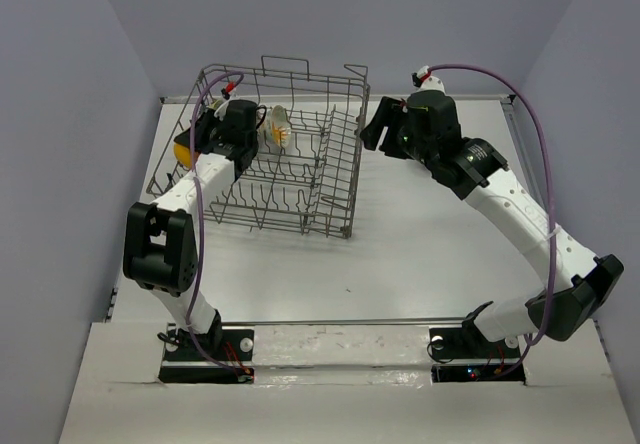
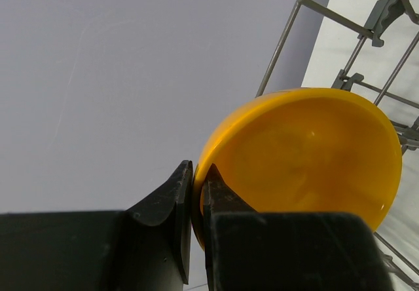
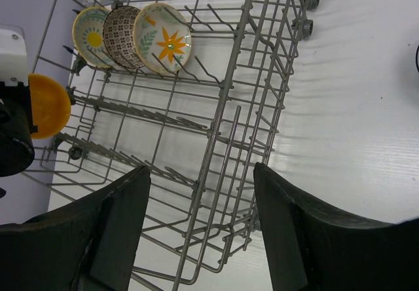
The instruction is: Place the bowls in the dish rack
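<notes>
The left gripper [image 2: 196, 189] was closed on the rim of a plain orange-yellow round bowl [image 2: 308, 153]. Its two black fingers [image 2: 171, 206] pinched the edge with only the thickness of the bowl wall between them. The bowl hung on edge, tilted, at the left side of a large grey metal wire dish rack [image 1: 335, 164], close to its raised side wall. Whether it touched any wire could not be told. Three more small bowls stood on edge in a tight row between the upright tines along the far side of the rack. They were a white bowl with a yellow floral centre [image 3: 90, 37], a brown-speckled patterned bowl [image 3: 124, 37] beside it, and a white bowl with green leaves and an orange flower [image 3: 165, 42]. The right gripper [image 3: 201, 173] was spread wide with nothing between its fingers. It hovered just beside the right raised side of the rack without touching it, and its wrist camera looked down across the wire floor. The rack sat on a white table [image 1: 430, 254] between the two arms.
</notes>
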`<control>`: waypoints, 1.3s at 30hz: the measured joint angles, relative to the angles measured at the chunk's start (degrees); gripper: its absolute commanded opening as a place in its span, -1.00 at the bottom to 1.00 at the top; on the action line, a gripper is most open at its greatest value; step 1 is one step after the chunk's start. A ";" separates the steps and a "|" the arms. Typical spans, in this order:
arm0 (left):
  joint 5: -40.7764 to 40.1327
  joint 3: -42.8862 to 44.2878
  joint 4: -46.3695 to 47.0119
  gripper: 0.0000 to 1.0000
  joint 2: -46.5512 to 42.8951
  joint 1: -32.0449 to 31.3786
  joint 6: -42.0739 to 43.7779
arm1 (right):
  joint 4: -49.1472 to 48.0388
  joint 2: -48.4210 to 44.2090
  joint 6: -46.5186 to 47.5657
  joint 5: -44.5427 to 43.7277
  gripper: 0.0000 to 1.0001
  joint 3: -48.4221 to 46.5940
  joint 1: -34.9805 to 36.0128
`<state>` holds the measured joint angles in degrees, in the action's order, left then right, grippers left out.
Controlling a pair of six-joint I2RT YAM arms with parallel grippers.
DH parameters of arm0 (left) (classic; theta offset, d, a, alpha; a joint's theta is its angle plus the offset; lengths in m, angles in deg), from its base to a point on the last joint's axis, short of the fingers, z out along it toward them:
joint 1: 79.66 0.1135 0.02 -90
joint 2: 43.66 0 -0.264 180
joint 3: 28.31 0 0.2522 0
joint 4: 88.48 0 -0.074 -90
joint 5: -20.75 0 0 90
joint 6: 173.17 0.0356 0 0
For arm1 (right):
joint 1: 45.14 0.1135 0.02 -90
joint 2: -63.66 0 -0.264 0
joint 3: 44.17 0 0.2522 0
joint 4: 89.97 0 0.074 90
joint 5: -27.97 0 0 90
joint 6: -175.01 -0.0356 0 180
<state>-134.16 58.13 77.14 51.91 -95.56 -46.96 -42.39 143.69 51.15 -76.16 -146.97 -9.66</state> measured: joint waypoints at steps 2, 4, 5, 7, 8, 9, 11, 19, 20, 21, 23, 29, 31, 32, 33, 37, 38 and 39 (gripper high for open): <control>-0.11 -0.39 0.44 -1.00 0.00 0.00 0.24 | -0.02 -0.04 0.04 0.00 0.40 0.00 0.00; -0.31 -0.83 1.14 -1.00 0.00 -0.02 0.68 | -0.15 -0.15 0.04 0.00 0.40 0.22 0.00; -0.33 -1.11 1.51 -1.00 0.00 -0.02 0.90 | -0.35 -0.24 0.07 0.00 0.40 0.48 0.00; -0.57 -1.62 2.05 -1.00 0.00 -0.02 1.22 | -0.61 -0.39 0.09 0.00 0.40 1.05 0.00; -0.76 -2.08 2.54 -1.00 0.00 -0.04 1.46 | -0.70 -0.42 0.11 0.00 0.40 1.18 0.00; -0.87 -2.40 2.86 -1.00 0.00 -0.11 1.62 | -0.92 -0.48 0.20 -0.02 0.41 1.42 0.00; -1.38 -3.06 3.15 -1.00 0.00 -0.17 2.05 | -0.87 -0.72 0.26 -0.04 0.41 1.88 0.00; -2.89 -3.74 4.92 -1.00 0.07 -1.33 3.15 | -1.31 -1.81 0.48 -0.42 0.42 3.02 0.00; -3.10 -3.78 5.18 -1.00 0.09 -1.53 3.32 | -1.33 -1.92 0.50 -0.42 0.42 3.08 0.00; -3.28 -3.78 5.38 -1.00 0.13 -1.70 3.45 | -1.38 -2.08 0.50 -0.44 0.43 3.30 0.00; -3.78 -3.78 5.77 -1.00 0.42 -2.21 3.74 | -1.25 -2.47 0.50 -0.46 0.43 3.76 0.00; -5.44 -3.80 6.47 -1.00 2.82 -3.26 4.37 | -1.46 -3.13 0.63 -0.48 0.44 4.35 0.00; -5.95 -3.82 6.75 -1.00 3.65 -3.58 4.55 | -1.40 -3.32 0.66 -0.50 0.44 4.57 0.00; -6.34 -3.82 6.95 -1.00 3.89 -3.65 4.74 | -1.42 -3.34 0.66 -0.50 0.44 4.57 0.00; -6.56 -3.82 7.13 -1.00 3.93 -3.69 4.85 | -1.44 -3.41 0.66 -0.50 0.45 4.61 0.00; -7.15 -3.82 7.74 -1.00 3.98 -3.96 5.01 | -1.49 -3.56 0.68 -0.52 0.45 4.70 0.00; -7.21 -3.82 7.76 -1.00 4.02 -3.98 5.07 | -1.53 -3.61 0.68 -0.55 0.45 4.79 0.00; -7.23 -3.82 7.89 -1.00 4.04 -3.98 5.25 | -1.53 -3.63 0.68 -0.57 0.45 4.87 0.00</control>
<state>-141.39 54.31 85.03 55.96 -99.53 -41.72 -43.92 140.06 51.82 -76.73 -142.09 -9.66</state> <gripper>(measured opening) 0.173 0.723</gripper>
